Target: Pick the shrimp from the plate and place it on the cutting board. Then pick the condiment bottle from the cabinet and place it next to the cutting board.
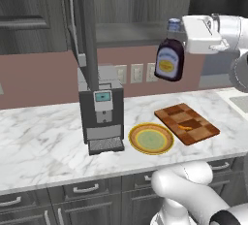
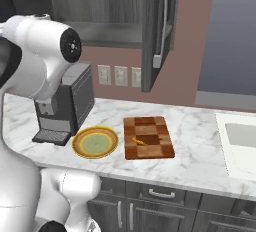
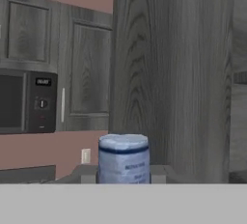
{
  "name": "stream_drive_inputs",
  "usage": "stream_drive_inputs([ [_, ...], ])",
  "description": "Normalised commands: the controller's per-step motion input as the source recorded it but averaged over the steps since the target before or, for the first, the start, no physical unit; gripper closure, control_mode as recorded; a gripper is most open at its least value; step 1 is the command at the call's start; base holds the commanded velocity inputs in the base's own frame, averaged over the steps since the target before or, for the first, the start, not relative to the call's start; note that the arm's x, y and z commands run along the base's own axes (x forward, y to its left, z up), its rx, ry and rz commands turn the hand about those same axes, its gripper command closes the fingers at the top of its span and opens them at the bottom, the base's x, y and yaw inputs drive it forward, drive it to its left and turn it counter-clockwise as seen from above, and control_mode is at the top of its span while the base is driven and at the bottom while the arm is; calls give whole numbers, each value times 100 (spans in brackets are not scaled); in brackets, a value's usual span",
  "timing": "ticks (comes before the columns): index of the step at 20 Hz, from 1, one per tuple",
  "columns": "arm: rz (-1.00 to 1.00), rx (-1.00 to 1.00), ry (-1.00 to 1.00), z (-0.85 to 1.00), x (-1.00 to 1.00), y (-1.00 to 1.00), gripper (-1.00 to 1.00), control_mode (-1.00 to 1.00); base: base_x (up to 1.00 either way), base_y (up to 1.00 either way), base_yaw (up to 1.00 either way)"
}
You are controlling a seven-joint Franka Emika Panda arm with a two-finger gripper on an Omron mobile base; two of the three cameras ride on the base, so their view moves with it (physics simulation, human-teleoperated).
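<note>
Bottle [image 1: 169, 60] hangs in the air above the worktop [image 1: 43, 141], tilted a little, held at its pale cap by the pincer [image 1: 180, 28], which is clenched on it; dark brown body with yellow-orange oval label faces the left base camera. It sits in front of the open cabinet [image 1: 126, 6], just below and forward of the grey shelf [image 1: 131, 32], and high over the board [image 1: 186, 122]. In the hand view the cap [image 3: 123, 158] shows close up at the bottom, with the cabinet's wood-grain door [image 3: 169, 73] right behind it and a microwave [image 3: 26, 102] off to the left. Shrimp [image 1: 184, 127] lies on the board, near the middle, also seen in the right base view [image 2: 138, 140]. Board is flat on the worktop, angled, just right of the plate [image 1: 151, 138]; the two are near but apart. Plate has nothing on it. Left of the plate stands a coffee machine [image 1: 100, 110], its drip tray at the front. Three wall outlets [image 1: 137, 72] sit on the backsplash behind. Sink [image 2: 242, 138] is at the far right of the worktop, well apart from the board. Drawers with metal handles [image 1: 86, 188] run under the worktop edge.
</note>
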Motion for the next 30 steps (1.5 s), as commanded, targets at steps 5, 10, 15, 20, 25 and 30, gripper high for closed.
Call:
stream_drive_inputs([
  [5, 0, 0, 0, 0, -49, -13, 100, -100, 0, 0, 0],
  [10, 0, 0, 0, -5, -50, -13, 100, -100, 0, 0, 0],
  [15, 0, 0, 0, -19, -47, -14, 100, -100, 0, 0, 0],
  [20, 0, 0, 0, -25, -49, -16, 100, -100, 0, 0, 0],
  [25, 0, 0, 0, -26, -47, -21, 100, -100, 0, 0, 0],
  [30, 0, 0, 0, -25, -37, -32, 100, -100, 0, 0, 0],
])
